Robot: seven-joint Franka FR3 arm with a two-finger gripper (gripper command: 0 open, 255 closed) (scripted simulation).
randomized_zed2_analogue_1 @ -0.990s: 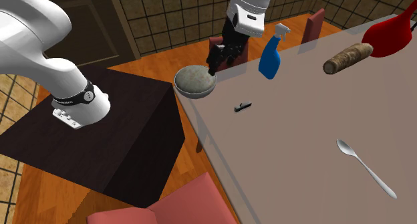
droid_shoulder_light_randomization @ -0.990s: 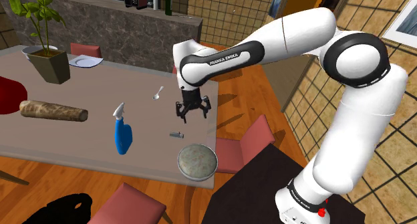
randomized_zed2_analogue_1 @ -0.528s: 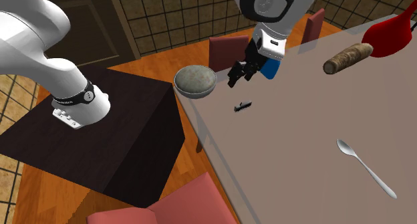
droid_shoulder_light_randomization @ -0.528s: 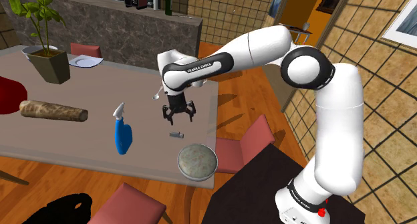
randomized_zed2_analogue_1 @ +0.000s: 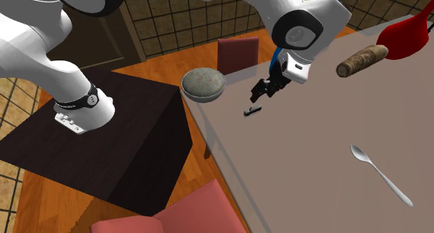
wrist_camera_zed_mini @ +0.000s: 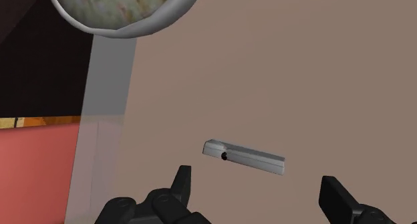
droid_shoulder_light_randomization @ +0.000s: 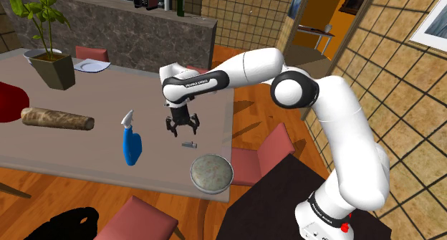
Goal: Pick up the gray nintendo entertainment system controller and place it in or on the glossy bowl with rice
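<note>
Taupe table [droid_shoulder_light_randomization: 43,149]: matte and flat, running long toward the shoulder view's left; wood floor [droid_shoulder_light_randomization: 64,188] beneath it; tiled walls [droid_shoulder_light_randomization: 247,9] behind.
Room: stone counter [droid_shoulder_light_randomization: 136,31] stands beyond the table's far side; red chair [droid_shoulder_light_randomization: 268,154] tucked in at the edge nearest the arm; dark stand [randomized_zed2_analogue_1: 118,148] sits just off the table's corner.
Gripper [wrist_camera_zed_mini: 257,192]: released, fingers [wrist_camera_zed_mini: 181,182] spread well apart and clasping nothing; it hovers low over the table, pointing down.
Controller [wrist_camera_zed_mini: 244,156]: grey slab lying flat on the table, just ahead of the fingertips and in line with the gap between them; nothing touches it; in the shoulder view it lies between gripper and bowl.
Bowl [droid_shoulder_light_randomization: 212,173]: grey rim, speckled filling; set right at the table's corner nearest the stand; near the controller but apart from it.
Edges: controller lies close to the stand-side edge of the table; the bowl's rim reaches that edge.
Open room: plain tabletop all round the controller; blue bottle [droid_shoulder_light_randomization: 131,144] off to the shoulder view's left of the gripper, apart from it; loaf [droid_shoulder_light_randomization: 57,118] and plant [droid_shoulder_light_randomization: 50,59] further left, well apart; spoon [randomized_zed2_analogue_1: 379,172] well apart too, toward the second exterior view's lower right.
</note>
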